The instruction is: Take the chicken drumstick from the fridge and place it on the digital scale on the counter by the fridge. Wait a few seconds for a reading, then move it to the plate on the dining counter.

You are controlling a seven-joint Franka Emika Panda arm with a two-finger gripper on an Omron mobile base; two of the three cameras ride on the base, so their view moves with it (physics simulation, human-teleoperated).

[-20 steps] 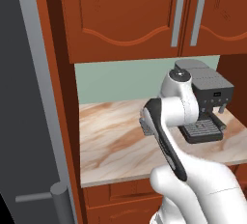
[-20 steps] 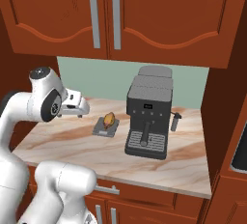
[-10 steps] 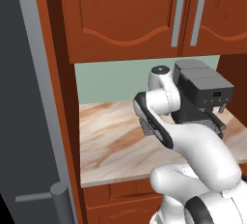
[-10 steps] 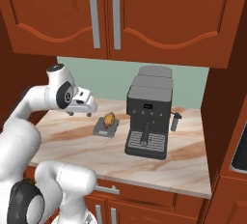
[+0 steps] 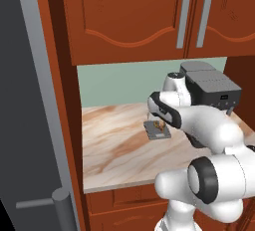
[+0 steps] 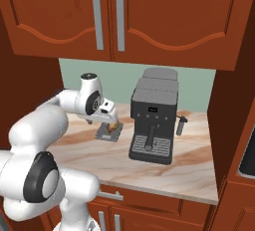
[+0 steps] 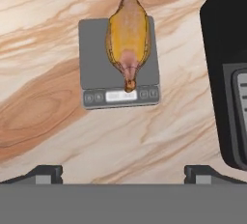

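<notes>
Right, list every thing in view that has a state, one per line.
Golden-orange chicken drumstick: lying on the scale, not held.
Flat grey square digital scale: on the marbled counter, loaded.
Gripper: fingers open, above the scale, empty.
Red-brown wooden upper cabinets: doors shut.
Dark grey coffee machine: upright beside the scale.

A big dark grey coffee machine (image 6: pixel 153 121) with a boxy top stands in the middle of the right base view, on a beige and brown marbled desk (image 6: pixel 164 168). Red-brown wooden cupboard doors (image 6: pixel 149 13) with long grey bar handles (image 6: pixel 97 16) fill the top of the frame. A pale green wall (image 5: pixel 124 82) shows behind the desk.
</notes>
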